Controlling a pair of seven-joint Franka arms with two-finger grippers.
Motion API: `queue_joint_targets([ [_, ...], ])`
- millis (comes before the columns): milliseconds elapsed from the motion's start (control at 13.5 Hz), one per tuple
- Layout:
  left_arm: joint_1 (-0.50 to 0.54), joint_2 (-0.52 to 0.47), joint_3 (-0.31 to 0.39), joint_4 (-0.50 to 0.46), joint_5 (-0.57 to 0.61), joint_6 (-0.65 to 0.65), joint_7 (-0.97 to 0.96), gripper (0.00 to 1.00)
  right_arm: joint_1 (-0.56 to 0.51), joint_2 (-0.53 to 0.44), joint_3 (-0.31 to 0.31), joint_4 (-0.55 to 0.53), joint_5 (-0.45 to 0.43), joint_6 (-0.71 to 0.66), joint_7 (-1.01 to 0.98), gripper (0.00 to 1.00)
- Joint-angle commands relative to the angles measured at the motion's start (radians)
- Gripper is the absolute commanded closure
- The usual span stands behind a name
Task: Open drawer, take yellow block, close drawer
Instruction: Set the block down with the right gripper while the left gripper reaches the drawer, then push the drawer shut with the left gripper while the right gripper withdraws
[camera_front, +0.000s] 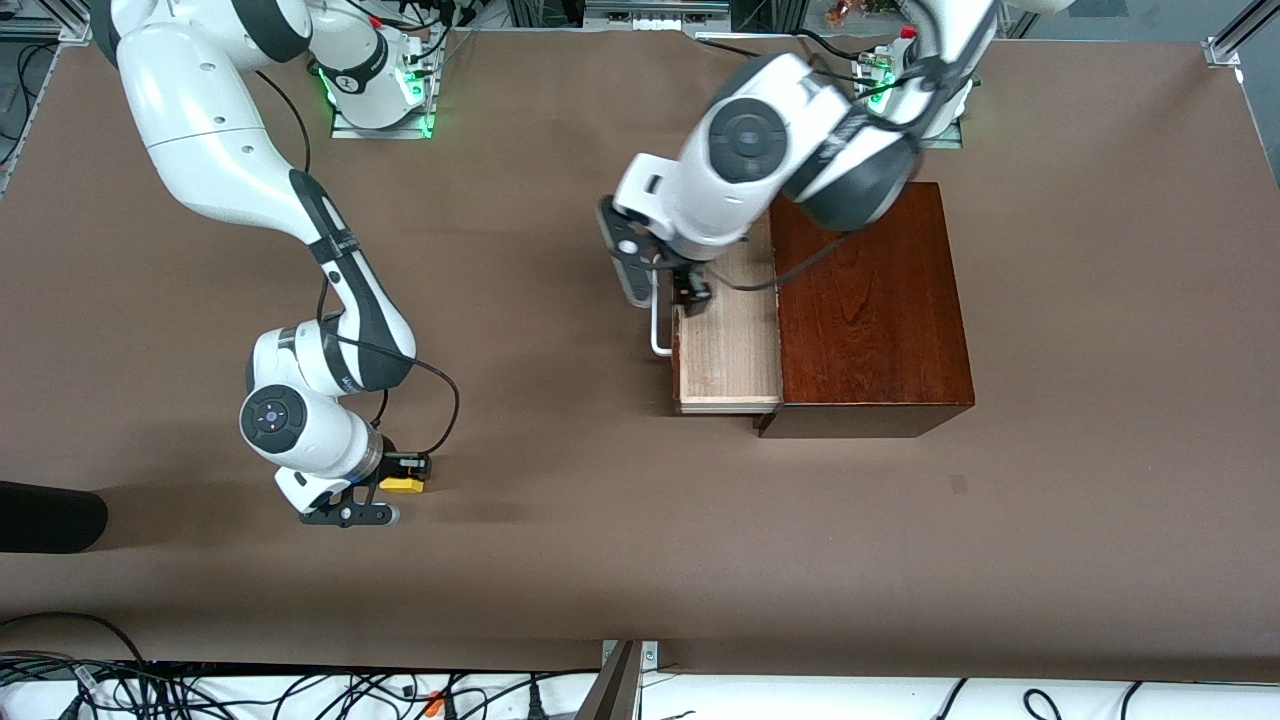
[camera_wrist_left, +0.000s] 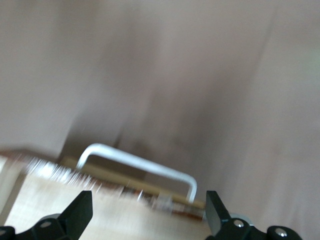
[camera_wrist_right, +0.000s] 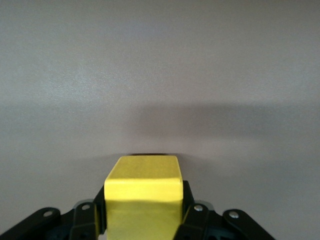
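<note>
The drawer (camera_front: 728, 340) stood pulled out of the mahogany-coloured box (camera_front: 872, 305) toward the right arm's end of the table (camera_front: 1100, 400), and its white bar handle (camera_front: 657, 335) ran along the front panel, just beside and below the left gripper (camera_front: 668, 285), so closing seemed to need a push on that panel back toward the box. The left gripper hung over the handle end of the drawer, pointing down, with its jaws spread and holding nothing. The right gripper (camera_front: 395, 485) was low over the table, well apart from the box, with its jaws pinching the yellow block (camera_wrist_right: 142, 197), and that arm seemed to wait.
</note>
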Motion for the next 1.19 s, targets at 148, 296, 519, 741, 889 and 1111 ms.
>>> queue_joint_targets([
  [148, -0.094, 0.100, 0.010, 0.036, 0.130, 0.112, 0.182, 0.00, 0.003, -0.017, 0.008, 0.010, -0.030, -0.005, -0.014, 0.00],
  [296, -0.114, 0.123, 0.010, 0.031, 0.151, 0.121, 0.183, 0.00, -0.004, -0.060, 0.009, 0.009, -0.020, -0.072, -0.015, 0.00],
  [519, -0.121, 0.161, 0.009, 0.025, 0.151, 0.121, 0.185, 0.00, -0.006, -0.145, 0.009, 0.009, -0.018, -0.222, -0.015, 0.00],
  [741, -0.121, 0.172, 0.010, 0.017, 0.154, 0.118, 0.220, 0.00, -0.007, -0.231, 0.006, 0.009, -0.012, -0.380, -0.079, 0.00],
  [889, -0.118, 0.172, 0.012, -0.003, 0.163, 0.111, 0.248, 0.00, -0.056, -0.303, 0.006, 0.007, 0.060, -0.483, -0.101, 0.00],
  [1111, -0.111, 0.171, 0.012, -0.020, 0.200, 0.071, 0.246, 0.00, -0.061, -0.432, -0.030, -0.033, 0.065, -0.580, -0.132, 0.00],
])
